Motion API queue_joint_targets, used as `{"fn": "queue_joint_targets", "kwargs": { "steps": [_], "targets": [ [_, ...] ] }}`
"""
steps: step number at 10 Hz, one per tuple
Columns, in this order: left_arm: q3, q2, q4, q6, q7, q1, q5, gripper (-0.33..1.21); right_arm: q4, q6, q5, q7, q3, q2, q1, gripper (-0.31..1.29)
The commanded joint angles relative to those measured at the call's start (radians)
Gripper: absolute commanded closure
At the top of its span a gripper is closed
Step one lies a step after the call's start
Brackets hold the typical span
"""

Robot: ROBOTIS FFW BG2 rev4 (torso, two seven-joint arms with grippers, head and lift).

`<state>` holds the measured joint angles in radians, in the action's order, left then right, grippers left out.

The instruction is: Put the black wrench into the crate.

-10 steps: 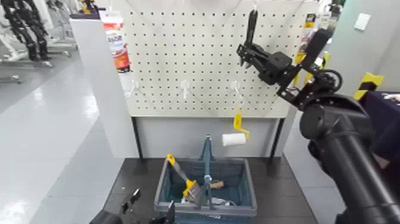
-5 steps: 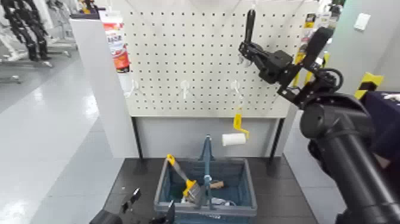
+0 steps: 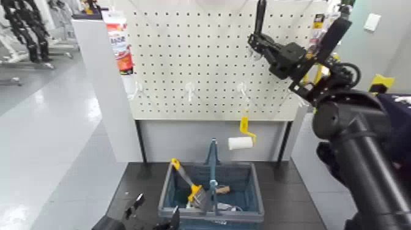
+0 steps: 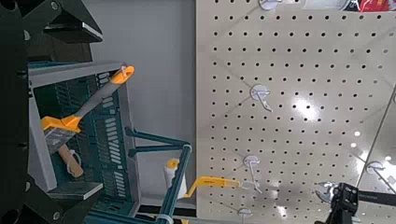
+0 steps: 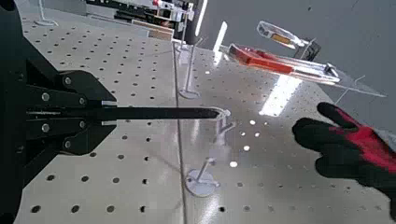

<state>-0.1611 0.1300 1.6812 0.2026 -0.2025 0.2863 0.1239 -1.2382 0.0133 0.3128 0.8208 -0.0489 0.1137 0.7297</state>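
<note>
1. Head view: right tool (image 3: pixel 262 38) raised high at the pegboard (image 3: pixel 183 61), clamped on the lower end of the black wrench (image 3: pixel 261 15), which hangs upright from a hook near the board's top edge. Crate (image 3: pixel 244 211) on the floor below, well apart, already holding a yellow-handled brush (image 3: pixel 186 182); yellow-handled paint roller (image 3: pixel 241 137) hanging between the two. Left tool (image 3: pixel 137 214) parked low beside the crate; cannot tell whether open or closed.
2. Left wrist view: crate (image 4: pixel 103 112) with its upright handle, brush inside, pegboard behind; wrench not identifiable.
3. Right wrist view: fingers closed on the slim black wrench (image 5: pixel 159 113), far end resting on a white hook (image 5: pixel 220 116).
4. To do well: lift until the wrench clears the hook, draw straight off, keep firm grip, avoid the roller on descent.
</note>
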Motion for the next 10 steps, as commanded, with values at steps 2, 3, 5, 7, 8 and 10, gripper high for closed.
{"fn": "queue_joint_targets", "kwargs": {
  "steps": [2,3,5,7,8,10],
  "targets": [
    [0.000,0.003,0.000,0.003,0.000,0.002,0.002,0.18,-0.210,0.051,-0.021,-0.020,0.014,-0.008,-0.067,1.08],
    [0.000,0.003,0.000,0.003,0.000,0.004,0.002,0.18,-0.237,0.062,-0.020,-0.023,0.015,-0.011,-0.085,1.08],
    [-0.003,0.005,0.000,0.001,0.002,0.002,0.003,0.18,-0.311,0.082,-0.014,-0.039,0.015,-0.023,-0.142,1.08],
    [-0.005,0.005,0.000,0.001,0.003,0.004,0.003,0.18,-0.397,0.119,-0.004,-0.077,0.009,-0.049,-0.242,1.08],
    [-0.005,0.005,0.000,0.001,0.003,0.004,0.002,0.18,-0.420,0.142,0.002,-0.088,0.006,-0.060,-0.288,1.08],
    [-0.006,0.006,0.000,0.000,0.003,0.004,0.003,0.18,-0.451,0.195,0.035,-0.103,0.012,-0.074,-0.398,1.08]
  ]
}}
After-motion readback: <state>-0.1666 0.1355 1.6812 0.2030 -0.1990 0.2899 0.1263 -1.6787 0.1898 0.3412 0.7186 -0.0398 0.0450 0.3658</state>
